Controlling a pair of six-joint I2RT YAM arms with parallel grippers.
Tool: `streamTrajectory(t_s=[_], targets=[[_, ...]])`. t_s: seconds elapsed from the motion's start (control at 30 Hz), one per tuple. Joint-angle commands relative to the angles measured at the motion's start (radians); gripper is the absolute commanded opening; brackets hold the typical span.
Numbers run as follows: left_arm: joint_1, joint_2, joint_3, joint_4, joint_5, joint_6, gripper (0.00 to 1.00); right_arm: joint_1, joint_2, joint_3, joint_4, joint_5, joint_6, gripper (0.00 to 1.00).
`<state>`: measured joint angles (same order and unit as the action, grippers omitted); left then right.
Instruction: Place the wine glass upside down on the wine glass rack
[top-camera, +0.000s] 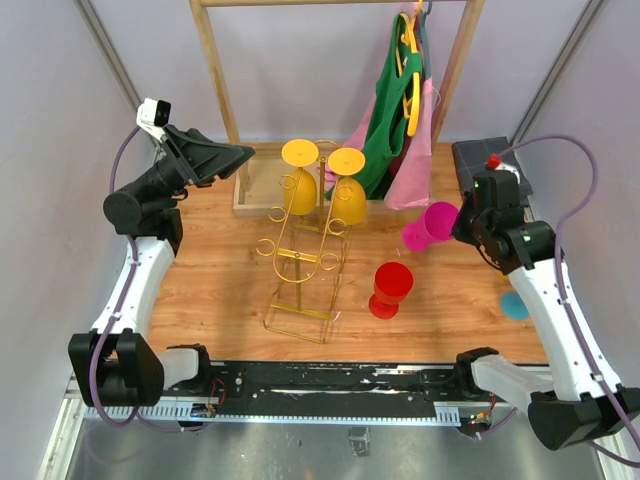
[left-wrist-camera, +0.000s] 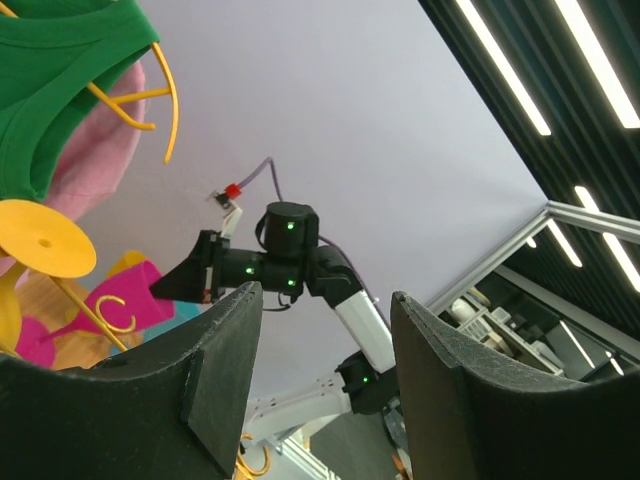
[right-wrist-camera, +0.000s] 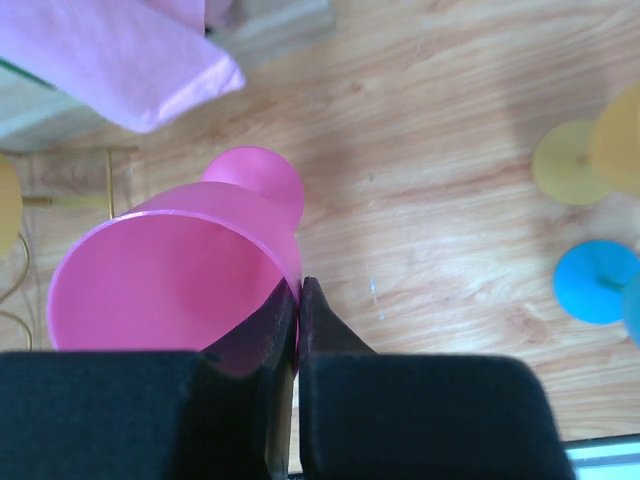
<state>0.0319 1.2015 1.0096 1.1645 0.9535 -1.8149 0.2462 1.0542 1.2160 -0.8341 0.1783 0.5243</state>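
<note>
My right gripper (top-camera: 455, 222) is shut on the rim of a pink wine glass (top-camera: 428, 226), held tilted above the table at the right; in the right wrist view its fingers (right-wrist-camera: 298, 305) pinch the glass's wall (right-wrist-camera: 170, 270). The gold wire wine glass rack (top-camera: 305, 255) stands mid-table with two yellow glasses (top-camera: 300, 180) hanging upside down on it. A red glass (top-camera: 390, 288) stands on the table right of the rack. My left gripper (top-camera: 240, 155) is open and empty, raised at the back left, pointing right; its fingers (left-wrist-camera: 215, 370) frame the right arm.
A wooden clothes rail (top-camera: 215, 75) stands at the back with green and pink garments (top-camera: 395, 120) on yellow hangers. A blue glass (top-camera: 514, 305) stands near the right arm, and its foot shows in the right wrist view (right-wrist-camera: 597, 283). A black box (top-camera: 485, 160) sits at the back right.
</note>
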Motion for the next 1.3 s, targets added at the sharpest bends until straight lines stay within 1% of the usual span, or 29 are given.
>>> streamTrajectory(t_s=[0.0, 0.17, 0.23, 0.43, 0.53, 0.6, 0.8, 0.9, 1.0, 1.13, 1.23, 1.27], targets=[[0.007, -0.001, 0.006, 0.042, -0.004, -0.001, 0.59, -0.01, -0.05, 0.11, -0.055, 0.17, -0.036, 0.01], [0.008, -0.01, 0.002, 0.036, -0.004, 0.008, 0.59, -0.009, -0.067, 0.249, -0.061, 0.314, -0.079, 0.01], [0.007, -0.012, 0.006, 0.019, -0.001, 0.014, 0.59, -0.009, -0.089, 0.282, -0.024, 0.34, -0.1, 0.01], [0.007, -0.021, 0.012, -0.02, -0.001, 0.034, 0.59, -0.01, -0.181, 0.302, 0.212, 0.382, -0.173, 0.01], [0.007, -0.024, 0.014, -0.039, 0.002, 0.045, 0.59, -0.009, -0.192, 0.33, 0.342, 0.341, -0.188, 0.01], [0.006, -0.026, 0.017, -0.048, 0.002, 0.051, 0.59, -0.009, -0.192, 0.347, 0.426, 0.286, -0.176, 0.01], [0.007, -0.027, 0.021, -0.057, 0.003, 0.054, 0.59, -0.009, -0.135, 0.427, 0.655, 0.003, -0.052, 0.01], [0.008, -0.03, 0.026, -0.063, 0.002, 0.055, 0.59, -0.01, -0.079, 0.475, 0.744, -0.157, 0.07, 0.01], [0.007, -0.035, 0.029, -0.068, 0.002, 0.055, 0.59, -0.009, -0.006, 0.512, 0.831, -0.352, 0.179, 0.01], [0.007, -0.045, 0.026, -0.048, -0.007, 0.03, 0.59, -0.011, 0.085, 0.529, 0.969, -0.58, 0.318, 0.01], [0.007, -0.045, 0.031, -0.046, -0.01, 0.026, 0.59, -0.014, 0.157, 0.517, 1.114, -0.733, 0.465, 0.01], [0.007, -0.044, 0.03, -0.037, -0.015, 0.019, 0.59, -0.014, 0.181, 0.507, 1.203, -0.779, 0.528, 0.01]])
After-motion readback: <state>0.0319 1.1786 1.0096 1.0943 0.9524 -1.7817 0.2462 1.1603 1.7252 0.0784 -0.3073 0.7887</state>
